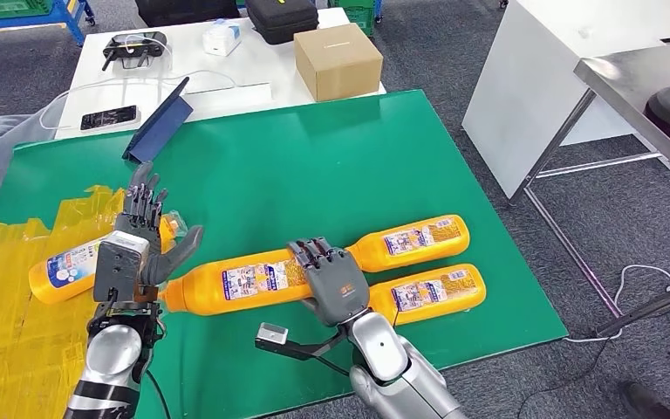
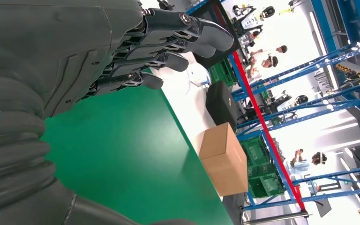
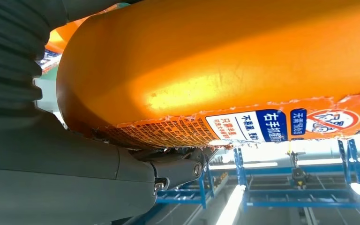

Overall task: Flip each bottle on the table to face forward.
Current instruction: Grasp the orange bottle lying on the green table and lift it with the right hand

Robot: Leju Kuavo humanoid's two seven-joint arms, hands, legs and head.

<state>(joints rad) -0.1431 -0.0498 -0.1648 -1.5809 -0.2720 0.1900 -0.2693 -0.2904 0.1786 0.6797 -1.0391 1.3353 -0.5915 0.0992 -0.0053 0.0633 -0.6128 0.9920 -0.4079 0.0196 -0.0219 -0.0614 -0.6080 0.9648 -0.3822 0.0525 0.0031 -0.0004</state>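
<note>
The fingers [image 1: 312,253] of the right hand [image 1: 336,284] lie curled over the base end of the long middle bottle [image 1: 244,281], and the right wrist view shows its orange body pressed against the palm with the thumb tucked under, so that hand holds it; the fingers [image 1: 144,202] of the left hand [image 1: 135,249] are spread and raised, holding nothing, just above the same bottle's neck end. All this is above the green table [image 1: 314,157], largest of what is here, with a yellow sheet [image 1: 17,305] over its left corner. Three orange bottles lie flat, with the held one in the air over the middle: one on the yellow sheet behind the left hand [image 1: 65,269], and two to the right, a farther one [image 1: 414,240] and a nearer one [image 1: 432,288], both with labels up. I judge the step in hand to be turning the middle bottle; the next move calls for swinging it round and laying it flat on the table while the left hand stays open. The nearer right bottle sits just beside the right hand and could be knocked as the wrist turns. On the white table beyond stand a cardboard box [image 1: 338,59], a black case [image 1: 281,19] and a phone, and on the green table's far edge a blue folded stand [image 1: 159,122], all well apart from the work.
</note>
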